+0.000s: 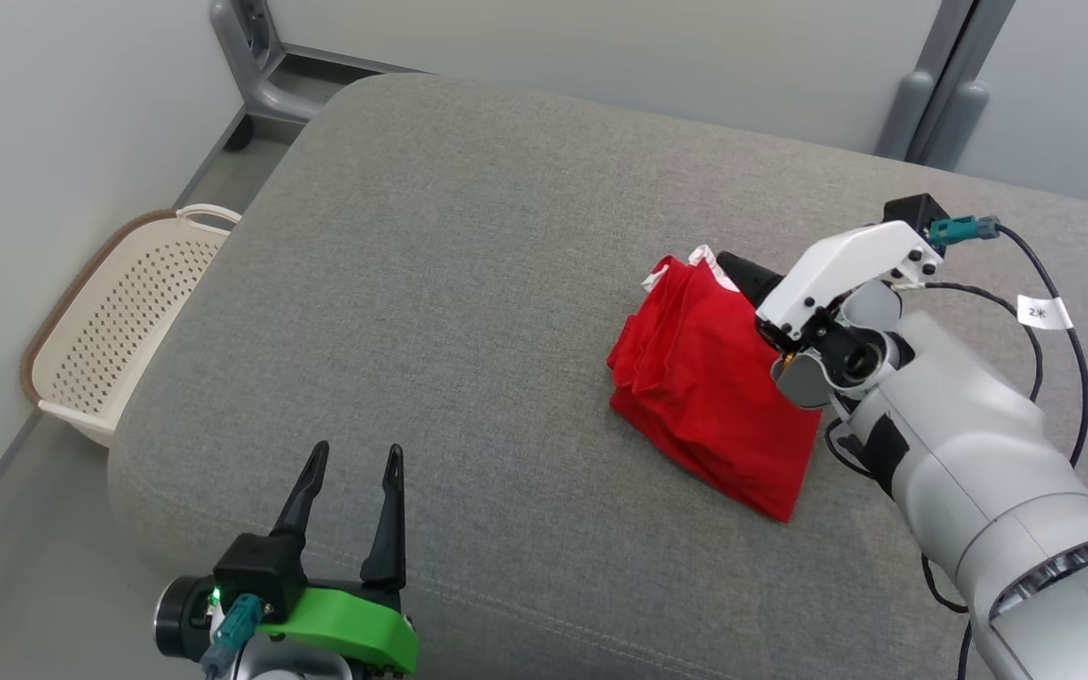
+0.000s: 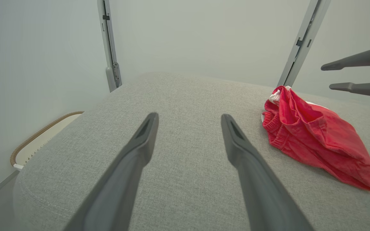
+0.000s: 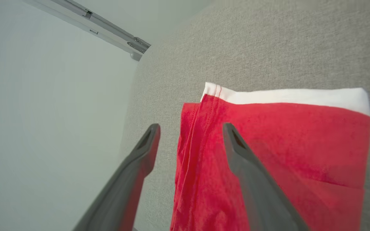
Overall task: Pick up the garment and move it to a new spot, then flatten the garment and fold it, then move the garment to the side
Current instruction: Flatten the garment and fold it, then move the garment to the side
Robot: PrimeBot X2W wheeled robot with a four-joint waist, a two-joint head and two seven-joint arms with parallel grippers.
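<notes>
On the grey cushion [image 1: 468, 283], right of its middle in the head view, lies the red garment [image 1: 705, 378], folded into a rough rectangle with a white band along one edge and a gathered elastic edge at its left side. The right gripper [image 3: 191, 127] hangs just above it with its two dark fingers spread and nothing between them: in the right wrist view one finger is over red cloth, the other over bare cushion, and the garment's stitched side edge runs between the two. From the left wrist view those fingers are clear of the cloth, above its far end. The left gripper [image 1: 357, 453] is well apart from the garment, at the near edge of the cushion, fingers likewise spread wide and holding nothing. A cream perforated basket [image 1: 128, 312] with a brown rim stands on the floor beside the cushion's left side, its holed inner wall in view. A small white tag [image 1: 1043, 312] on the right arm's cable reads "2" followed by a star-like mark.
</notes>
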